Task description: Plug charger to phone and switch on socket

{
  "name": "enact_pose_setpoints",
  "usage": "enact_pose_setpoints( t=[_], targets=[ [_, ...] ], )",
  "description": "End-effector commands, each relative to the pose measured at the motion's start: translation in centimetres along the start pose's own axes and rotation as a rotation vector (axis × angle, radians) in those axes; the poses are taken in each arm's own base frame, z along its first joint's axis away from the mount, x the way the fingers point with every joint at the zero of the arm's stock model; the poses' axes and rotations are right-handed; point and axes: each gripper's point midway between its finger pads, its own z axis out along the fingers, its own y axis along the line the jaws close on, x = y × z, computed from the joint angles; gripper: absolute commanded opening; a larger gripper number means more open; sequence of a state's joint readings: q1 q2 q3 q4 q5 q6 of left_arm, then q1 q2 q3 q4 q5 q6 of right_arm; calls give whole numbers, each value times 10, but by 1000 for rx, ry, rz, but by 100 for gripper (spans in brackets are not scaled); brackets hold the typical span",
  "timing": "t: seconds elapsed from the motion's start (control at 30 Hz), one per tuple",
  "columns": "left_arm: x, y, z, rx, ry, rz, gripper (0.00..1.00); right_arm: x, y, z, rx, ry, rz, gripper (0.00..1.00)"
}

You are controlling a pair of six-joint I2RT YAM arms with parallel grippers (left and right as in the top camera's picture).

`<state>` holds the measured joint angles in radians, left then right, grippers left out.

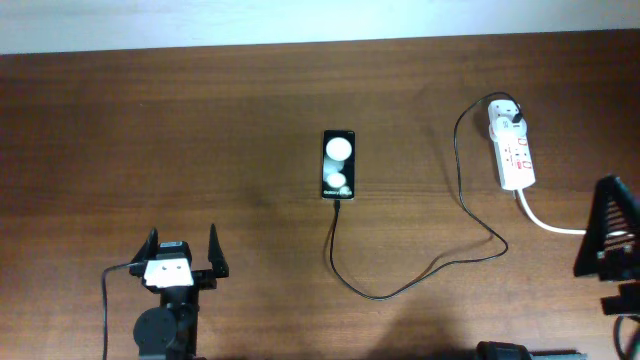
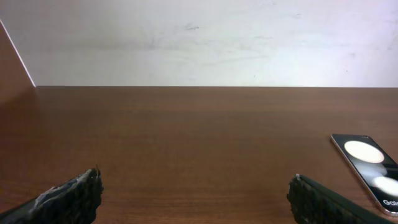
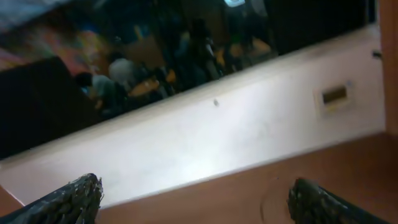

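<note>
The black phone (image 1: 338, 164) lies flat at the table's middle, two white round spots on its screen; its corner also shows in the left wrist view (image 2: 370, 171). The thin black charger cable (image 1: 400, 290) meets the phone's near end, loops across the table and runs up to a white plug in the white power strip (image 1: 512, 150) at the far right. My left gripper (image 1: 182, 252) is open and empty near the front left, its fingers wide apart in the left wrist view (image 2: 196, 199). My right gripper (image 1: 610, 225) is at the right edge, open and empty, tilted upward (image 3: 196, 199).
The power strip's thick white cord (image 1: 548, 222) runs from its near end toward my right arm. A white wall bounds the table's far edge (image 2: 199, 86). The right wrist view shows the wall and a dark window above it.
</note>
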<state>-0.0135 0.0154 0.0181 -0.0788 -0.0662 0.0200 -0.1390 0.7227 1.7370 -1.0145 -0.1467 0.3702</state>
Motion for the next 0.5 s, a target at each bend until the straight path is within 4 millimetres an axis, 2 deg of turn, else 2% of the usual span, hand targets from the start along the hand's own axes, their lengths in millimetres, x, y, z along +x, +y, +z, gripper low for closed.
enact_pose_setpoints(
  t=[0.0, 0.13, 0.27, 0.4, 0.47],
  targets=[
    [2, 0, 0, 4, -3, 19, 99, 19, -12, 3, 52, 79, 8, 99],
    [2, 0, 0, 4, -4, 19, 99, 46, -27, 1, 118, 190, -23, 99],
    [2, 0, 0, 4, -3, 19, 99, 74, -40, 13, 138, 285, -94, 99],
    [2, 0, 0, 4, -3, 19, 99, 102, -56, 27, 168, 321, -91, 99],
    [2, 0, 0, 4, -3, 19, 99, 125, -66, 32, 171, 327, -91, 99]
  ],
)
